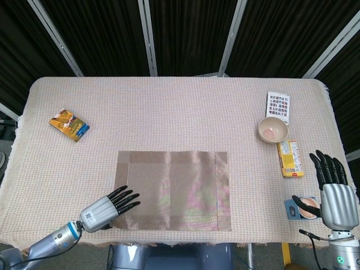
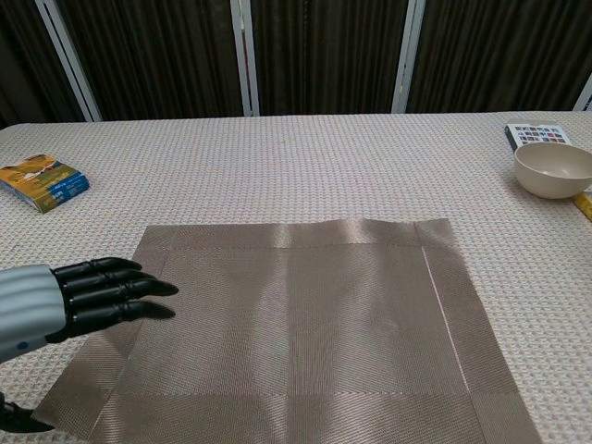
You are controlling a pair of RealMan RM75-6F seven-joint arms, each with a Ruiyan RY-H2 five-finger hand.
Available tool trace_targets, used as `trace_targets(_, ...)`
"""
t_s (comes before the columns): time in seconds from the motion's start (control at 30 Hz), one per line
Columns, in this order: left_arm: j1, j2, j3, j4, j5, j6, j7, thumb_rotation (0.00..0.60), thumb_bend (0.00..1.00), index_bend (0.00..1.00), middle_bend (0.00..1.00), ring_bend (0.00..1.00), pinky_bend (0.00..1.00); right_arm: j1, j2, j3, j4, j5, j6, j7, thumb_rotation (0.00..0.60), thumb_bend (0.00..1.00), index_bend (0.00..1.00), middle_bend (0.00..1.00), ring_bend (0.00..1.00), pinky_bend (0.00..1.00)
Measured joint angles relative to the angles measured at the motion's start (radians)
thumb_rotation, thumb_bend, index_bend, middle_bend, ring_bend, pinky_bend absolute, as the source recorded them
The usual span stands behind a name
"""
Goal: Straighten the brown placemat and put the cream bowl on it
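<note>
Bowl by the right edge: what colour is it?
Cream; the bowl shows best in the chest view.

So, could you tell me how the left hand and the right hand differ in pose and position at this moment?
The left hand lies low with fingers stretched forward over the near-left corner of the brown placemat; the right hand stands upright at the table's right edge, partly over the table. The left hand shows in both views; the right hand only in the head view. Both hold nothing, with fingers apart, and neither is near the cream bowl.

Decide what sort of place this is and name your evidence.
Probably a robot test bench, not a home: black curtains on metal frame posts, a printed colour chart card on the cloth-covered table, and a robot hand.
</note>
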Motion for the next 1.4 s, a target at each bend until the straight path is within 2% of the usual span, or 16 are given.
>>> trace_targets(0.17,0.034,0.072,-0.007,-0.057,-0.014,0.099,-0.031,0.6,0.0,0.0,0.0,0.0,0.0,0.0,0.0,-0.003,0.001,-0.006,-0.006,0.001,0.6,0.0,0.0,0.0,0.0,0.0)
trace_targets(0.3,0.066,0.144,-0.045,-0.131,-0.068,0.171,-0.032,0.6,0.0,0.0,0.0,0.0,0.0,0.005,-0.004,-0.007,0.006,-0.003,-0.024,-0.007,0.6,0.0,0.0,0.0,0.0,0.0)
trace_targets(0.57,0.121,0.234,-0.192,-0.319,-0.336,0.216,0.007,0.6,0.0,0.0,0.0,0.0,0.0,0.05,-0.021,0.004,0.031,0.06,-0.129,-0.008,0.6,0.0,0.0,0.0,0.0,0.0)
trace_targets(0.73,0.151,0.278,-0.285,-0.426,-0.506,0.237,0.086,0.6,0.0,0.0,0.0,0.0,0.0,0.125,-0.034,0.029,0.078,0.138,-0.282,0.041,0.6,0.0,0.0,0.0,0.0,0.0)
trace_targets(0.97,0.185,0.293,-0.385,-0.486,-0.674,0.268,0.19,0.6,0.0,0.0,0.0,0.0,0.0,0.264,-0.111,0.076,0.276,0.262,-0.48,0.009,0.6,0.0,0.0,0.0,0.0,0.0)
trace_targets(1.2,0.193,0.287,-0.401,-0.444,-0.713,0.241,0.203,0.6,0.0,0.0,0.0,0.0,0.0,0.398,-0.241,0.111,0.532,0.363,-0.641,-0.058,0.6,0.0,0.0,0.0,0.0,0.0)
trace_targets(1.4,0.193,0.272,-0.417,-0.408,-0.736,0.217,0.202,0.6,0.0,0.0,0.0,0.0,0.0,0.481,-0.33,0.124,0.709,0.4,-0.727,-0.099,0.6,0.0,0.0,0.0,0.0,0.0)
